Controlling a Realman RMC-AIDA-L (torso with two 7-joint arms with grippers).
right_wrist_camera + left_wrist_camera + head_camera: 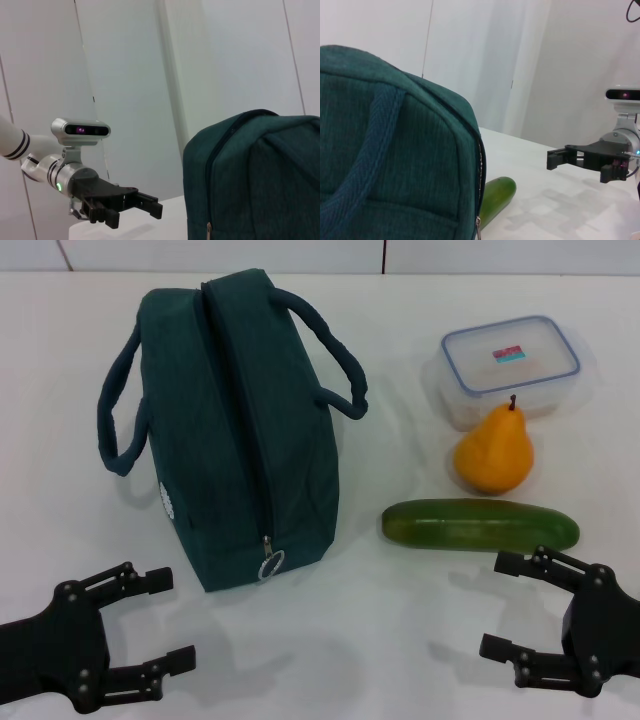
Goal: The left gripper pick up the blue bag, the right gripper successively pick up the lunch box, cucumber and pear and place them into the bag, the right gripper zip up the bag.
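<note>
The blue bag (240,425) stands zipped shut on the white table, its two loop handles hanging to either side and its ring zipper pull (270,565) at the near end. It also shows in the left wrist view (395,150) and the right wrist view (255,180). The lunch box (510,365) sits at the back right, the pear (494,452) in front of it, and the cucumber (480,525) lies nearest. My left gripper (165,622) is open and empty, low at the front left. My right gripper (505,605) is open and empty, just in front of the cucumber.
The white table (350,640) runs to a far edge against a white wall. Bare table lies between the two grippers in front of the bag.
</note>
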